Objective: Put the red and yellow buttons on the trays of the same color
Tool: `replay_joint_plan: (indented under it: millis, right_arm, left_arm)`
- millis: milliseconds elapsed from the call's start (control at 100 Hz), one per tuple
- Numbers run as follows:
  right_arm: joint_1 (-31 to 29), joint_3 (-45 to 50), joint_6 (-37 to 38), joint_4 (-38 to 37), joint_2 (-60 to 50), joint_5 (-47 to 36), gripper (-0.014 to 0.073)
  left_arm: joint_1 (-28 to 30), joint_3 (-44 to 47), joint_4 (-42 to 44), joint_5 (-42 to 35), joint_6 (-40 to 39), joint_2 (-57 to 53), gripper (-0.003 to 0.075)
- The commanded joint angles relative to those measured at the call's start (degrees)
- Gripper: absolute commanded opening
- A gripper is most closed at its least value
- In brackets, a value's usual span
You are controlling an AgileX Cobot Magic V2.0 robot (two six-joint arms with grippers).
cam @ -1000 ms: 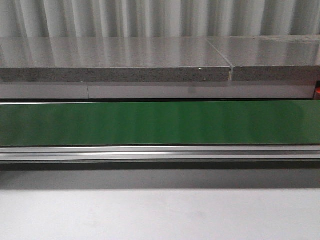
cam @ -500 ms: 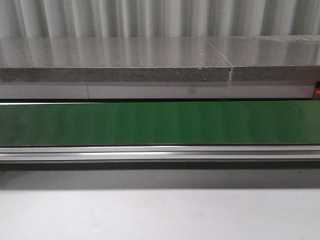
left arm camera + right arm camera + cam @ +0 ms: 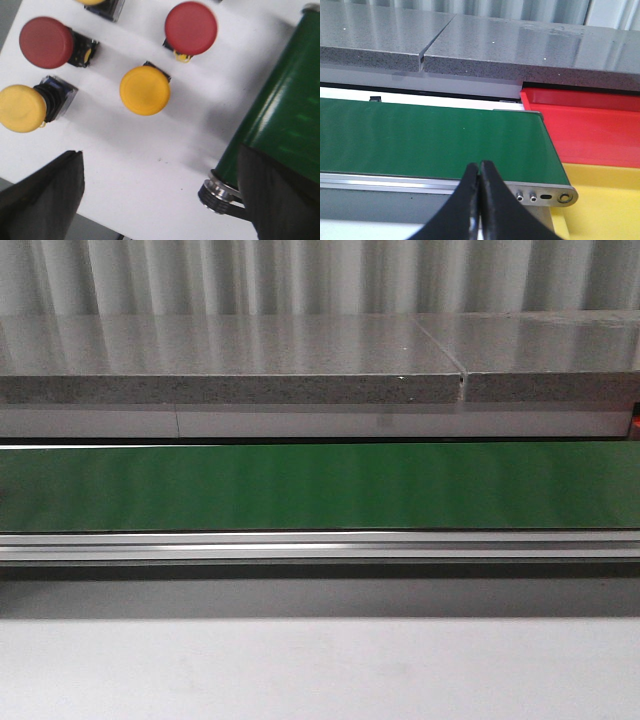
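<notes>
We are holding our left end effector [image 3: 160,200] spread wide, its two dark fingers [image 3: 42,200] framing the near edge of the left wrist view and gripping nothing. It is hanging above a white board [image 3: 150,165] that is carrying the buttons. Directly ahead of it a yellow button [image 3: 145,90] is sitting cap-up, with a red button [image 3: 191,28] beyond it and closer to the belt. Off to the side another red button [image 3: 46,42] and a second yellow button [image 3: 22,108] are lying tilted on their black bases, and the edge of one more yellow cap [image 3: 91,2] is peeking in at the frame border.

We are keeping our right end effector [image 3: 479,200] pressed together, fingertips touching with nothing between them, pointing toward the green conveyor belt [image 3: 430,140]. Past the belt's end roller the red tray [image 3: 590,130] is sitting just beside the yellow tray [image 3: 600,200], the two touching edge to edge.

In the front view the belt is running across the full width, bare, with its aluminium rail [image 3: 320,545] along the near side and the pale bench [image 3: 320,670] below. Behind it a grey speckled stone slab [image 3: 230,360] is lying in two pieces with a seam between, backed by a corrugated wall [image 3: 300,275].
</notes>
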Motion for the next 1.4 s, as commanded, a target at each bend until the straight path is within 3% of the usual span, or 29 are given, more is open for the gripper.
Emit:
replay_joint_plan:
  millis: [0,920,1020,1240,1390]
  right_arm:
    - [0.02,-0.42,-0.46,0.02,-0.26,-4.23,-0.0065]
    - [0.02,-0.42,-0.46,0.02,-0.26,-4.23,-0.0065]
    - [0.02,-0.42,-0.46,0.02,-0.26,-4.23,-0.0065]
    - [0.02,-0.42,-0.46,0.02,-0.26,-4.23,-0.0065]
    - [0.02,-0.42,-0.46,0.02,-0.26,-4.23,-0.0065]
  left_arm:
    - [0.28,-1.66,0.31,-0.04,0.08,0.26,0.0599]
    - [0.28,-1.66,1.75,-14.51,0.08,11.84,0.0596]
    - [0.28,-1.66,1.75,-15.11,0.08,11.84,0.0531]
    - [0.28,-1.66,1.83,-15.11,0.08,11.84,0.0244]
    - [0.28,-1.66,2.18,-15.11,0.08,11.84,0.0196]
